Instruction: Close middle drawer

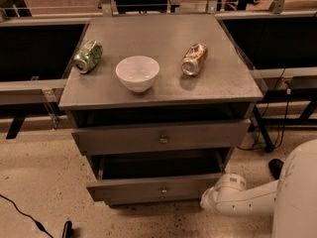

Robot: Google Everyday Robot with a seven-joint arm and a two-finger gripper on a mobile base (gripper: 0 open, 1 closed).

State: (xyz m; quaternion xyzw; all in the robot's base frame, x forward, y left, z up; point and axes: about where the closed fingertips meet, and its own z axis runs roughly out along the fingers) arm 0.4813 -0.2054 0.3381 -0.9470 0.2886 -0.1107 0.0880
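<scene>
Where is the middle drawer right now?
In the camera view the middle drawer sits lower centre, pulled out beneath the top drawer. The gripper is low on the right, beside the drawer's right front corner.
</scene>
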